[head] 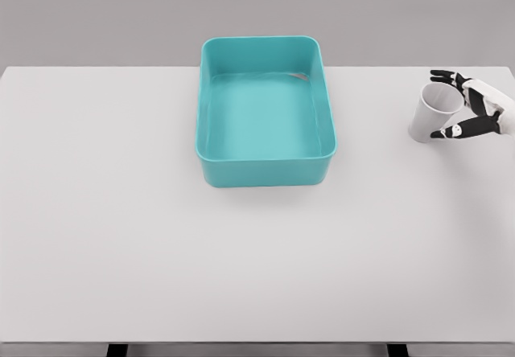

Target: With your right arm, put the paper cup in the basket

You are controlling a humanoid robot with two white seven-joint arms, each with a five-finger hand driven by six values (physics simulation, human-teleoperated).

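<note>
White table [161, 236] fills most of the head view, far edge running straight across the upper part of the picture, near edge just visible along the bottom with two dark supports showing under it. Surface is bare from the left edge through to the middle, and the whole near half is open. Teal basket [265, 168] sits toward the far edge, roughly centred left to right, its back wall reaching just past the table's far edge line in the picture; rectangular, rounded corners, open top, nothing visible inside except a small pale glint at its far right inner corner. Wide clear strip of table between the basket's right wall and the cup, nothing standing in that strip. Paper cup [430, 114] is near the right edge, toward the far right corner, well apart from the basket; white, tilted, mouth facing up and to the right, base toward the table. Can't tell if the base still touches the surface. Right hand [475, 109] comes in from the right edge, dark fingers [444, 76] and thumb still open around the cup, so it's not grasping the cup yet. Left arm doesn't show.
</note>
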